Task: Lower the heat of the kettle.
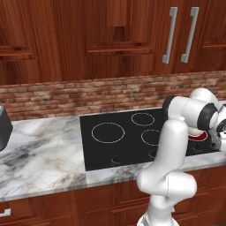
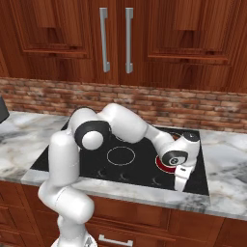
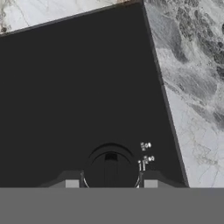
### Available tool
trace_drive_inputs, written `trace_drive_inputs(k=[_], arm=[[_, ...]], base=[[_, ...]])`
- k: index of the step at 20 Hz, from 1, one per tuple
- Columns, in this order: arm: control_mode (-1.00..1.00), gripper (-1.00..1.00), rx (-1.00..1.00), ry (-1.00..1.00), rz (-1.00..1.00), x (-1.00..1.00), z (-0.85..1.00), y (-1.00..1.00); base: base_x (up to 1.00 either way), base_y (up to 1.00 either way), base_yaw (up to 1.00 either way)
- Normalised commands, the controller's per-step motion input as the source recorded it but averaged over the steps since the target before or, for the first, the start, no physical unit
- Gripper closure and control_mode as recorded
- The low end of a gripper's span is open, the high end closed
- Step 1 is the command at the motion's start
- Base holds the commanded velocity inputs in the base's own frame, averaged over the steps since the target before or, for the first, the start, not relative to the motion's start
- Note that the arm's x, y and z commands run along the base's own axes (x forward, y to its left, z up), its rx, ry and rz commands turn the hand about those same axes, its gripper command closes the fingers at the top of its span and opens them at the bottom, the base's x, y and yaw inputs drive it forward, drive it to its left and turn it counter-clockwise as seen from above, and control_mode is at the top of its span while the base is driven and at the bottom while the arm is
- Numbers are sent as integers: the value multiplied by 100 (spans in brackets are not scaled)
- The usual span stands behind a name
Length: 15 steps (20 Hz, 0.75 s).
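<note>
Hand view: knob (image 3: 111, 168) between gripper (image 3: 111, 183) fingertips.

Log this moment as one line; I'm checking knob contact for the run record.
phase: at knob | gripper: open around stove knob | cooktop: one burner glowing red | kettle: none seen

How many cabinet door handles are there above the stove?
2: both are vertical silver bars side by side on the upper cabinets, the left cabinet handle and the right cabinet handle. More could lie outside the frame.

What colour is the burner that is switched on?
Red: the lit burner glows red beneath the robot's wrist, best seen in the right base view.
</note>
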Motion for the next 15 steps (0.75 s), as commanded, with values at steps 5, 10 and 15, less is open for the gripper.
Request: trace_drive_inputs(k=[5, 10, 15], arm=[[-100, 100, 0, 1, -30, -2, -5, 0], [-100, 100, 0, 2, -31, -2, -4, 1], [-100, 100, 0, 2, -31, -2, -3, 2]], base=[[0, 0, 0], [0, 0, 0], [0, 0, 0]])
